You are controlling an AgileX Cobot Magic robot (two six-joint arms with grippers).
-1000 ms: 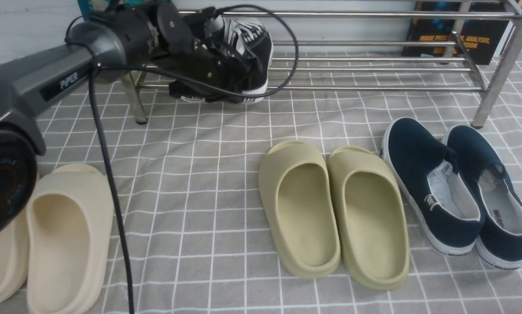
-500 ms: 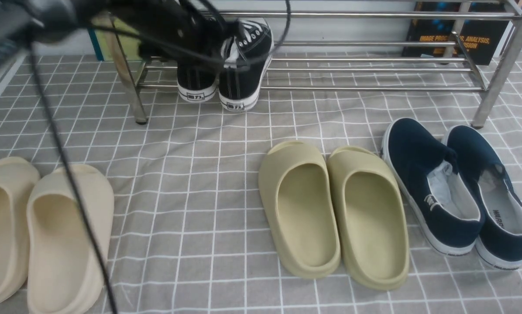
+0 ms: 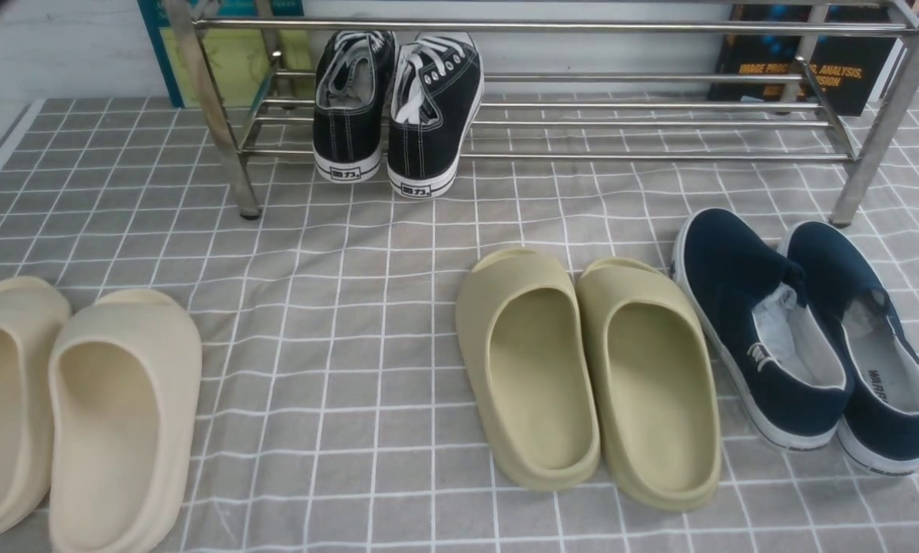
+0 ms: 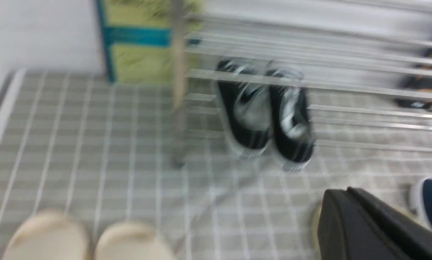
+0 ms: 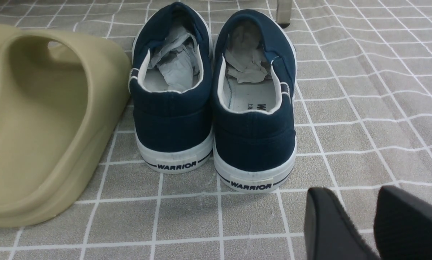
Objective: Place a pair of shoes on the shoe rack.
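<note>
The two black canvas sneakers [image 3: 390, 107] with white laces stand side by side at the left end of the silver shoe rack [image 3: 659, 155]. Their toes point back and their heels overhang the front bar. Neither gripper shows in the front view. In the blurred left wrist view the sneakers [image 4: 266, 115] sit on the rack [image 4: 346, 85], far from my left gripper [image 4: 349, 195], whose fingers lie together with nothing between them. My right gripper [image 5: 353, 196] is open and empty, low over the cloth just in front of the navy slip-ons [image 5: 216, 108].
Olive foam slippers [image 3: 582, 369] lie at centre, cream slippers [image 3: 83, 415] at front left, navy slip-ons [image 3: 805, 330] at right. The rack's slanted legs [image 3: 229, 153] stand on the grey checked cloth. A dark book [image 3: 805, 69] and a green box [image 3: 229, 54] stand behind the rack.
My left arm was at the sneakers on the rack; it has lifted away and left the front view. The sneakers stay on the rack, let go.
</note>
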